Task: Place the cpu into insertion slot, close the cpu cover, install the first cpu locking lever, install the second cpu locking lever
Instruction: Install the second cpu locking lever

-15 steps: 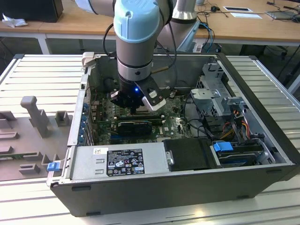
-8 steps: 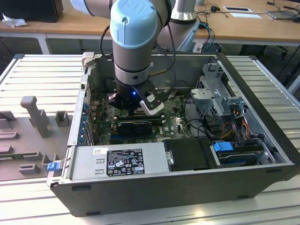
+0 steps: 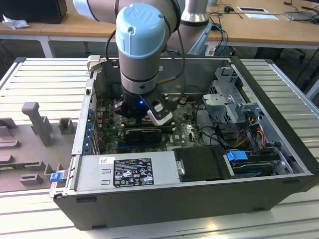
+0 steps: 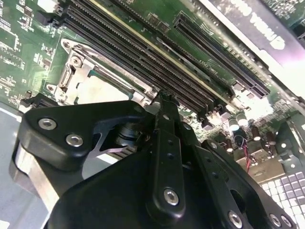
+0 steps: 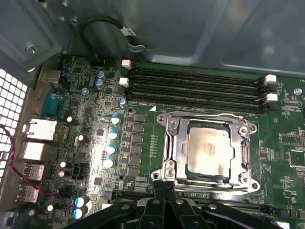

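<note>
Hanging low inside the open case (image 3: 279, 119), the tool (image 5: 164, 188) has its two black fingers (image 5: 158, 200) drawn together, with nothing seen between them. Their tips stand at the near edge of the cover (image 5: 174, 143), touching it or just above it; which, I cannot tell.

Just beyond the tips, the cpu (image 5: 209, 150) lies flat in the slot (image 5: 252, 129). Its pale metal top shows through the cover's square window, with the cover down over it. A thin wire lever (image 5: 202, 115) runs along the cover's edge farthest from the tool. Faint print on the cpu's top is too blurred to make out.

Past the cover from the tool lie four long black memory slots (image 5: 195, 88) with white end clips, all on the green board (image 5: 286, 157). Small white markings dot the board, too small to read.

In the exterior view, on the camera's side of the tool, a grey power supply (image 3: 164, 169) carries a black label (image 3: 132, 172) crowded with white print and marks, and a small white sticker (image 3: 106, 160) beside it. Further to the exterior view's right of the tool sit blue clips (image 3: 238, 155) and a drive cage (image 3: 229, 99).

The case rests on a ribbed grey metal tabletop (image 3: 50, 79). A grey moulded fixture (image 3: 35, 119) lies well off to the exterior view's left of the tool. Behind the arm stand wooden desks (image 3: 259, 25) with papers and cables on them.
</note>
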You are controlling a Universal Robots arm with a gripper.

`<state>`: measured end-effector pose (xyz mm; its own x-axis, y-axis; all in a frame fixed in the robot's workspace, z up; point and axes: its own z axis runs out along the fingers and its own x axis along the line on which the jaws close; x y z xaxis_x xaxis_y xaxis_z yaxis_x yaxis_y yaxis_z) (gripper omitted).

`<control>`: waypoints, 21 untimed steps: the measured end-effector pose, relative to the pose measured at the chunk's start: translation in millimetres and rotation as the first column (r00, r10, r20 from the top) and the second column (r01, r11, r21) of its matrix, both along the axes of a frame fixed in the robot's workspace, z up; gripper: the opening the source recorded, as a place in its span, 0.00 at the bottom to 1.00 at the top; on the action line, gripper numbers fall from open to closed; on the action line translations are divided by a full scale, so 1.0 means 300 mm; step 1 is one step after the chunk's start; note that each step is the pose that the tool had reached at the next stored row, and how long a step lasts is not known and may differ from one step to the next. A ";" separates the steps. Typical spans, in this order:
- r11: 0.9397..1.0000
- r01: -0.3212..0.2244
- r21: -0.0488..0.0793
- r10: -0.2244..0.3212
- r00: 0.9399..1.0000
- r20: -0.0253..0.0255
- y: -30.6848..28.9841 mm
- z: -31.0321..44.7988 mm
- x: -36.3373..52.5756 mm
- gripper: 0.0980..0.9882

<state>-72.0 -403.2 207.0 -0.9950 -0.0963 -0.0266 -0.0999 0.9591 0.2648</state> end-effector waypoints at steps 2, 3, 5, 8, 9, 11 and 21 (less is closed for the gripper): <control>1.000 0.000 0.003 0.000 1.000 0.000 0.000 -0.008 -0.002 0.01; 1.000 0.000 0.003 0.000 1.000 0.000 0.000 -0.011 -0.005 0.01; 1.000 0.000 0.005 0.000 1.000 0.000 0.000 -0.015 -0.007 0.01; 1.000 0.000 0.006 0.000 1.000 0.000 0.006 -0.021 -0.008 0.01; 1.000 0.000 0.007 0.000 1.000 0.000 0.007 -0.022 -0.008 0.01; 1.000 0.000 0.008 0.000 1.000 0.000 0.008 -0.024 -0.008 0.01; 0.999 0.000 0.033 0.000 1.000 0.000 0.015 -0.038 -0.014 0.01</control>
